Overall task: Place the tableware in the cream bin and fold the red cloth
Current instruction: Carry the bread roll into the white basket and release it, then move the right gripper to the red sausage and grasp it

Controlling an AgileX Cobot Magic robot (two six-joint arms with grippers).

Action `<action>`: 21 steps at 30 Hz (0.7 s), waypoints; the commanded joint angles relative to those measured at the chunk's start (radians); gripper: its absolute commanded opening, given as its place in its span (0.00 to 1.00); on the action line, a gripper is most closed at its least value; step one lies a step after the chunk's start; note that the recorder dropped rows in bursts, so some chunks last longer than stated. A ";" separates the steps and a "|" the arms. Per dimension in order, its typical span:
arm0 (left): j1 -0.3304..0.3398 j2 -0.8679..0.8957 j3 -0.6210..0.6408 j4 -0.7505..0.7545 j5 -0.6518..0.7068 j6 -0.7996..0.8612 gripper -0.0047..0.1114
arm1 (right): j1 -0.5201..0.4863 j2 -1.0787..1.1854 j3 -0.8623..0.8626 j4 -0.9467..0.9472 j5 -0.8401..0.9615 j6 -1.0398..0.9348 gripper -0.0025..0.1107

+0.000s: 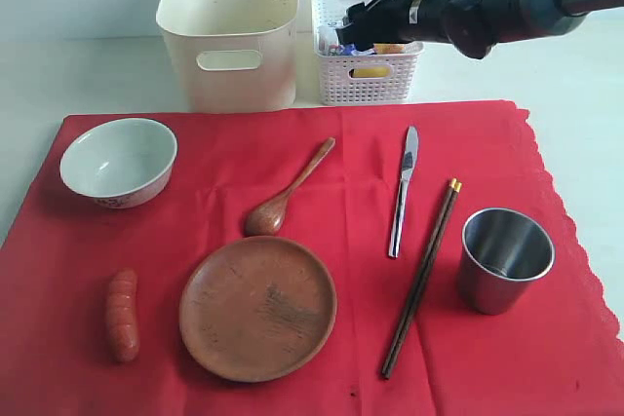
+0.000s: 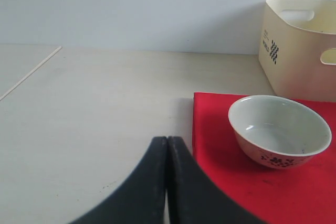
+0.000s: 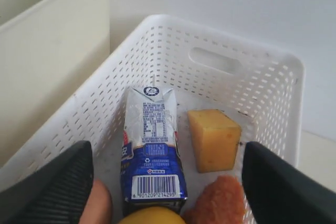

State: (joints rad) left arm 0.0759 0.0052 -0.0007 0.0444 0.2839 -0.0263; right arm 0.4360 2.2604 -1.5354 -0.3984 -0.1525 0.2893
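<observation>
The red cloth (image 1: 331,133) lies flat on the table and carries the tableware: a white bowl (image 1: 118,161), a wooden plate (image 1: 257,307), a wooden spoon (image 1: 289,189), a silver knife (image 1: 403,190), dark chopsticks (image 1: 421,278) and a steel cup (image 1: 504,258). Behind the cloth stands the cream bin (image 1: 229,31); what shows of its inside is bare. My right gripper (image 3: 168,150) hangs open over the white lattice basket (image 3: 247,93), gripping nothing. My left gripper (image 2: 167,141) is shut and empty, raised well above the table, well short of the cloth's corner (image 2: 220,145) near the bowl (image 2: 278,129).
The lattice basket (image 1: 366,85) beside the bin holds a milk carton (image 3: 152,145), cheese (image 3: 214,139), a lemon (image 3: 152,216) and other food. A sausage (image 1: 123,315) lies on the cloth at the front left. Bare table (image 2: 94,108) stretches beyond the cloth's left edge.
</observation>
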 commanded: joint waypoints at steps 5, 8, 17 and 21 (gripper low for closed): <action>-0.005 -0.005 0.001 -0.004 -0.008 -0.008 0.05 | -0.004 -0.115 -0.008 0.003 0.289 0.107 0.66; -0.005 -0.005 0.001 -0.004 -0.008 -0.008 0.05 | -0.004 -0.208 -0.008 0.003 0.492 0.103 0.58; -0.005 -0.005 0.001 -0.004 -0.008 -0.008 0.05 | 0.057 -0.385 -0.006 0.063 0.829 -0.005 0.17; -0.005 -0.005 0.001 -0.004 -0.008 -0.008 0.05 | 0.130 -0.416 -0.006 0.076 0.881 -0.018 0.07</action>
State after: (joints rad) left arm 0.0759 0.0052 -0.0007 0.0444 0.2839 -0.0263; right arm 0.5185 1.8701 -1.5354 -0.3383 0.6917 0.2932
